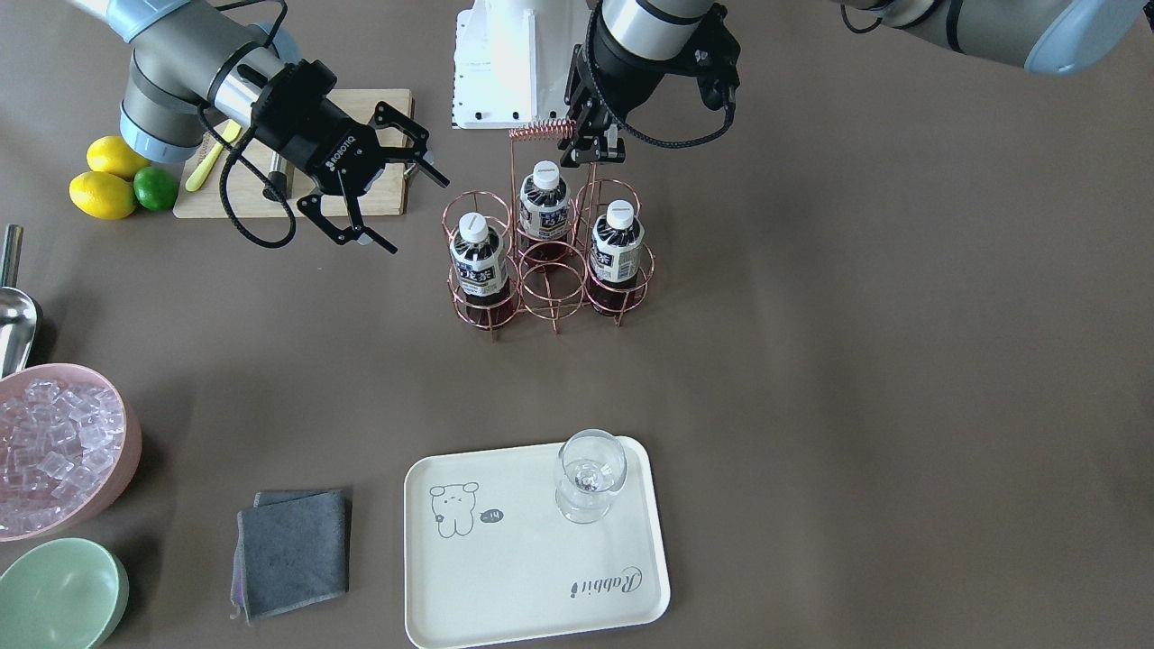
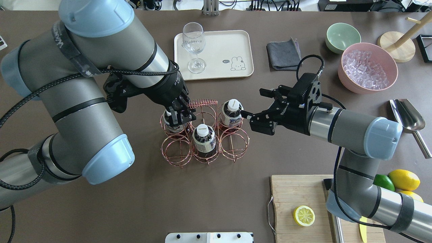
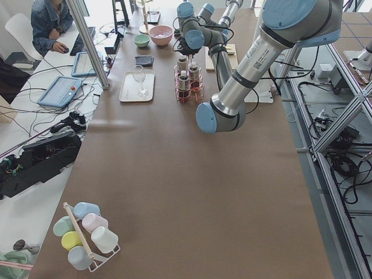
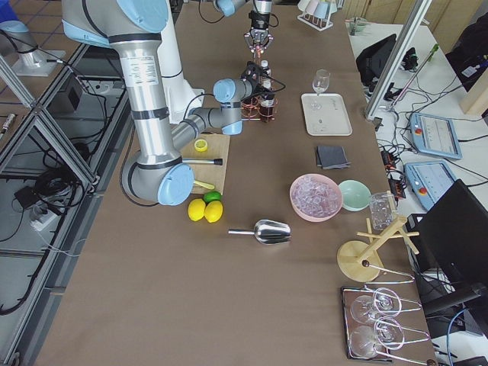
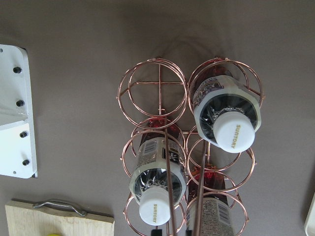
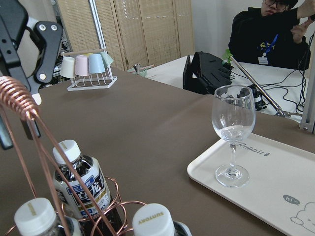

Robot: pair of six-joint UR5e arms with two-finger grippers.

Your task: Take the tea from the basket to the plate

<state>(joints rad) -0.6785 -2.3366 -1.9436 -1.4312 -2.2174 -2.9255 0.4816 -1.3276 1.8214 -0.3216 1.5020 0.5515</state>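
The copper wire basket [image 1: 552, 293] stands mid-table with three tea bottles [image 1: 478, 257] [image 1: 545, 198] [image 1: 618, 245] in its rings. My left gripper [image 1: 595, 155] hangs at the end of the coiled handle [image 1: 541, 132], above the bottle on my left [image 2: 171, 125]. Its fingers stand a little apart and hold the handle. My right gripper [image 1: 416, 214] is open and empty, level with the bottle on my right [image 2: 233, 111] and a short way from it. The cream plate [image 1: 532, 577] lies beyond the basket.
A wine glass [image 1: 590, 473] stands on the plate's corner. A grey cloth [image 1: 293, 550], a pink bowl of ice [image 1: 54, 451] and a green bowl [image 1: 59, 595] lie beside the plate. A cutting board [image 2: 297, 192], lemons and a lime [image 1: 155, 189] lie under my right arm.
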